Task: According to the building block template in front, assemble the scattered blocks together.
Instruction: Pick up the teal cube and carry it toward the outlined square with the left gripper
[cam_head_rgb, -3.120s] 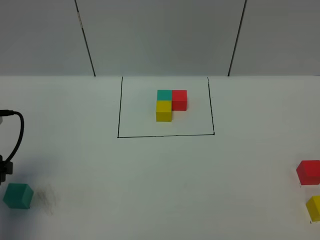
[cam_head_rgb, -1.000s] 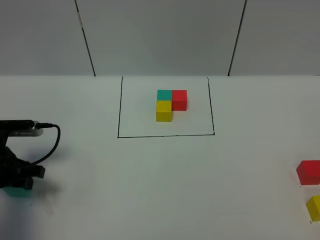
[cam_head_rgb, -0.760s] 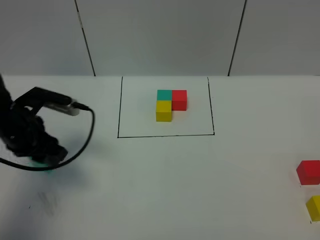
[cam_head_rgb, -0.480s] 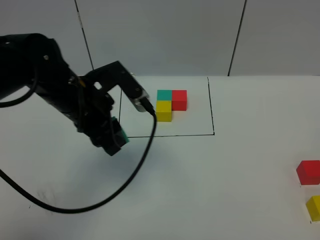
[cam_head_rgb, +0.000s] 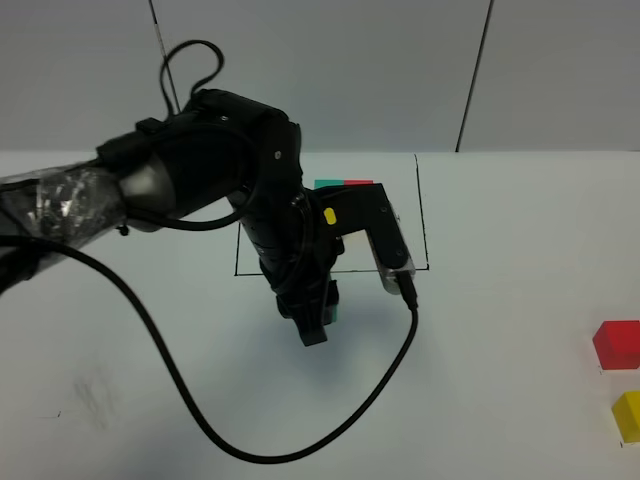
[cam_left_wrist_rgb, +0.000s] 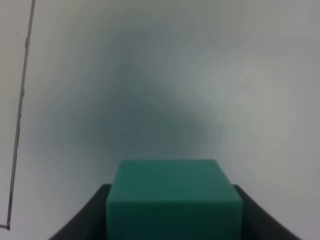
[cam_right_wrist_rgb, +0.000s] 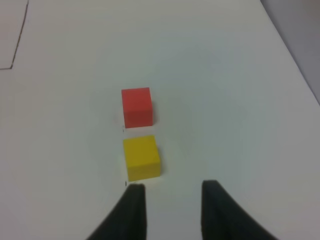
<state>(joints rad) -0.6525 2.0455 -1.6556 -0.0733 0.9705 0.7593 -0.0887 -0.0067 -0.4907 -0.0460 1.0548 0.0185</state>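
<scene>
My left gripper (cam_head_rgb: 318, 320) is shut on the teal cube (cam_head_rgb: 333, 312) and holds it just in front of the black frame (cam_head_rgb: 421, 215). In the left wrist view the teal cube (cam_left_wrist_rgb: 174, 195) sits between the dark fingers (cam_left_wrist_rgb: 82, 222) above the white table. My arm covers most of the template; only the tops of its teal cube (cam_head_rgb: 327, 184) and red cube (cam_head_rgb: 358, 183) show, and a bit of its yellow cube. The loose red cube (cam_head_rgb: 617, 345) and yellow cube (cam_head_rgb: 628, 416) lie at the right edge of the head view. My right gripper (cam_right_wrist_rgb: 174, 210) is open and empty, just short of the yellow cube (cam_right_wrist_rgb: 141, 157) and red cube (cam_right_wrist_rgb: 136, 106).
The left arm's black cable (cam_head_rgb: 250, 445) loops over the table in front of the frame. A corner of the frame line (cam_left_wrist_rgb: 20, 115) shows in the left wrist view. The table's right edge (cam_right_wrist_rgb: 295, 60) runs well away from the red and yellow cubes.
My left arm has picked the teal cube up from the front left of the table and carried it right to just in front of the frame. The red and yellow cubes have not moved.
</scene>
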